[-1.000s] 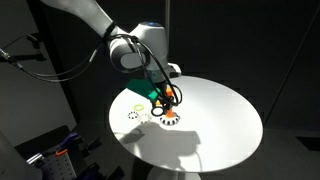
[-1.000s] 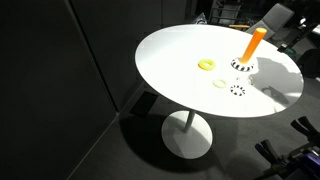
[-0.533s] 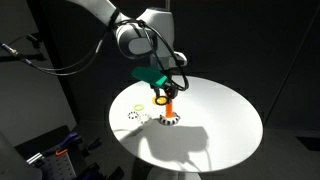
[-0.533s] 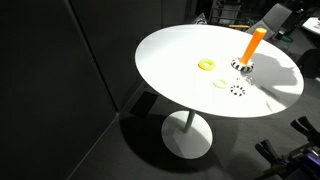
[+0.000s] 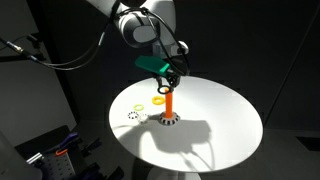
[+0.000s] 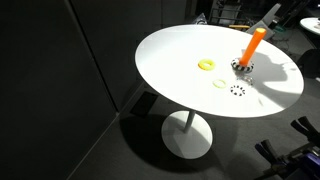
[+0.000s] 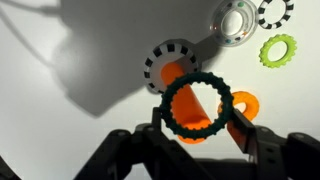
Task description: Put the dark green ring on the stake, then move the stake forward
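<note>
The stake is an orange peg [image 5: 168, 104] on a checkered base, standing upright on the white round table; it also shows in an exterior view [image 6: 253, 44] and in the wrist view [image 7: 178, 76]. My gripper [image 5: 166, 70] hangs just above the peg's top and is shut on the dark green ring [image 7: 197, 78], held flat between the two fingers [image 7: 198, 118]. In the wrist view the peg shows through and beside the ring's open centre. The gripper is not clearly seen in the exterior view from the table's far side.
A yellow ring [image 5: 159, 101] [image 6: 206, 65] [image 7: 277, 48], a black-and-white speckled ring [image 5: 133, 115] [image 6: 237, 90] [image 7: 274, 12] and a pale ring [image 6: 220, 84] [image 7: 236, 22] lie near the stake. An orange ring [image 7: 245, 103] lies by it. The table [image 5: 225, 120] stands among dark surroundings.
My gripper has risen a little from beside the stake to just above the peg's top, carrying the dark green ring. The stake and other rings have not moved.
</note>
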Robot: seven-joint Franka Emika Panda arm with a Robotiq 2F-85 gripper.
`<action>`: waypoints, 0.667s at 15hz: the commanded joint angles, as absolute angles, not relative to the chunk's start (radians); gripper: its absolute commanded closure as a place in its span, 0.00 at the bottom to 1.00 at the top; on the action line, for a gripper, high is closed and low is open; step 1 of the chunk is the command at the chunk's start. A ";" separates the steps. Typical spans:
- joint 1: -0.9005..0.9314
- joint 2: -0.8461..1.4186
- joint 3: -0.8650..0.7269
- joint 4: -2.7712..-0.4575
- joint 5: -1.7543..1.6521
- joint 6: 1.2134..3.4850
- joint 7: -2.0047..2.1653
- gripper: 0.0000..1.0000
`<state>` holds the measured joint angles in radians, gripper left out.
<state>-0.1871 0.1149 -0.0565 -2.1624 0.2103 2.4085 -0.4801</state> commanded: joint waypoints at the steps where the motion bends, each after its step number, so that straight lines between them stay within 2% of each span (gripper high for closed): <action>1: -0.169 0.150 -0.060 -2.090 0.226 2.375 -0.445 0.58; 10: -0.157 0.242 -0.051 -1.983 0.207 2.365 -0.375 0.58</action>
